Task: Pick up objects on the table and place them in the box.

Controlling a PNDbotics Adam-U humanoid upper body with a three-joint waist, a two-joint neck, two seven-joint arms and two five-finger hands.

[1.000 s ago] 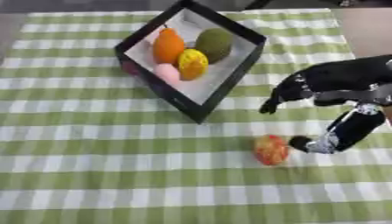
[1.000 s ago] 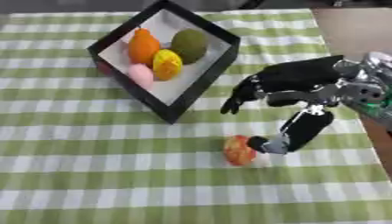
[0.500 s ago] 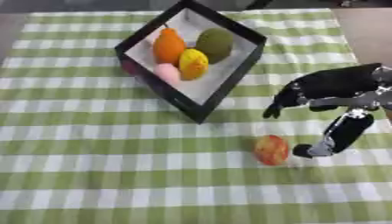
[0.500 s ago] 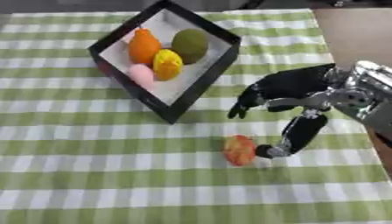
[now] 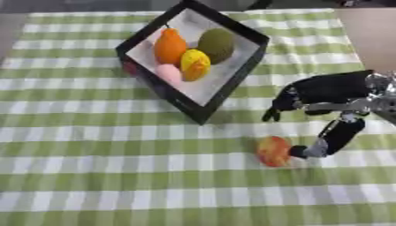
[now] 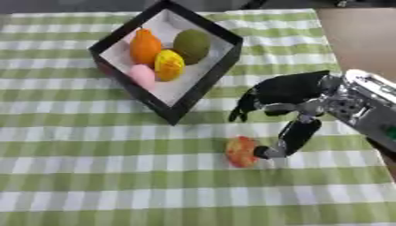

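A green-and-white checked tablecloth (image 5: 93, 176) covers the table. The thumb tip (image 6: 263, 152) of the robot's right hand (image 6: 287, 90) touches the right side of a red-and-yellow round fruit (image 6: 241, 151) lying on the cloth; the other fingers (image 6: 242, 108) curl downward above it, spread apart from the thumb and holding nothing. The black square box with a white lining (image 5: 236, 77) stands up-left, holding an orange fruit (image 5: 170, 47), a green one (image 5: 216, 44), a yellow one (image 5: 195, 64) and a pink one (image 5: 169, 73).

No legible text, label, brand, number or sign found on any surface in either view, including the black square box (image 5: 232, 79) and green-checked cloth (image 5: 93, 176).
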